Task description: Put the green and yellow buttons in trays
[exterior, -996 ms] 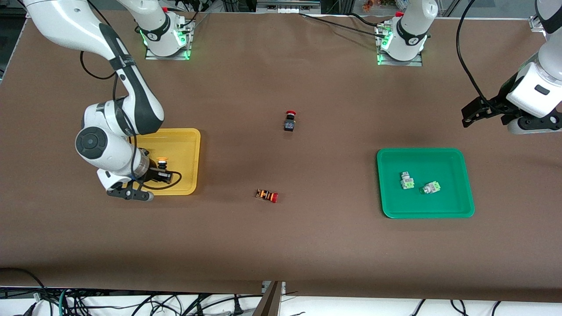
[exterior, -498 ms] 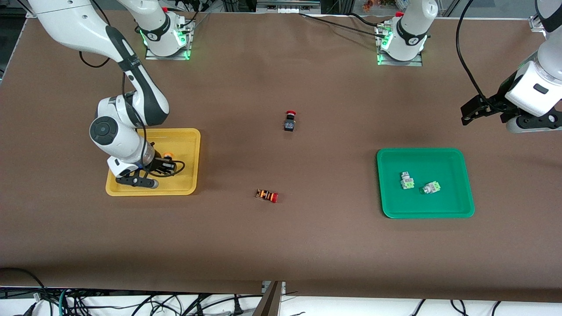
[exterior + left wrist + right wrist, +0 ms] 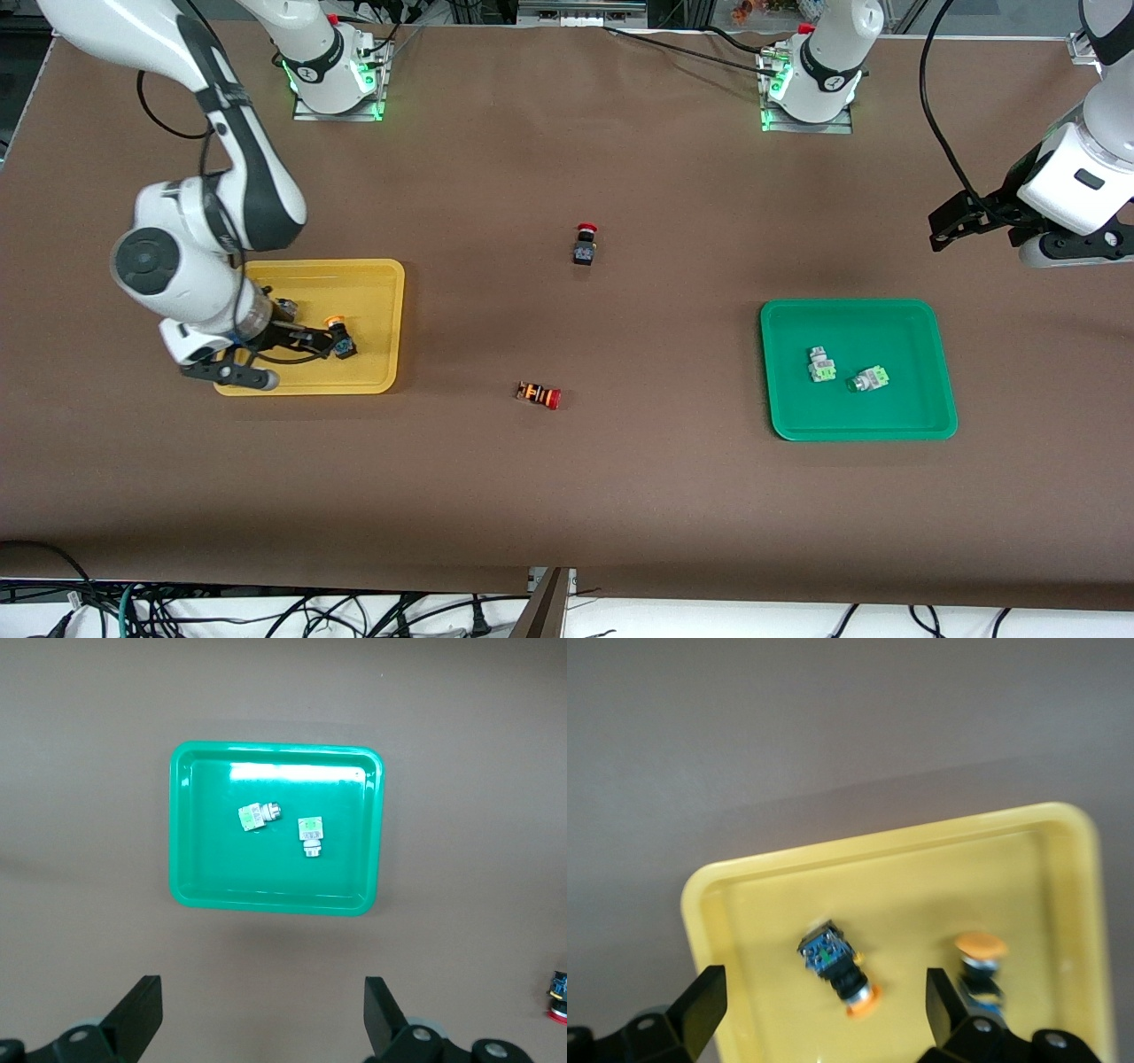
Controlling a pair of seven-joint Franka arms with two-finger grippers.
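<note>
The right gripper (image 3: 292, 341) hung over the yellow tray (image 3: 372, 276), fingers (image 3: 700, 1001) spread apart and holding nothing. Two yellow-capped buttons lay in that tray: both on their sides; the front view showed one of them (image 3: 339, 336) just beside the gripper.

The left gripper (image 3: 261, 1014) waited over bare table at the left arm's end, fingers (image 3: 137, 1010) wide apart and empty. The green tray (image 3: 930, 416) held both green-capped buttons (image 3: 821, 364) (image 3: 867, 379), close together.

Two red-capped switches (image 3: 585, 244) (image 3: 539, 394) lay on the table between the trays.
</note>
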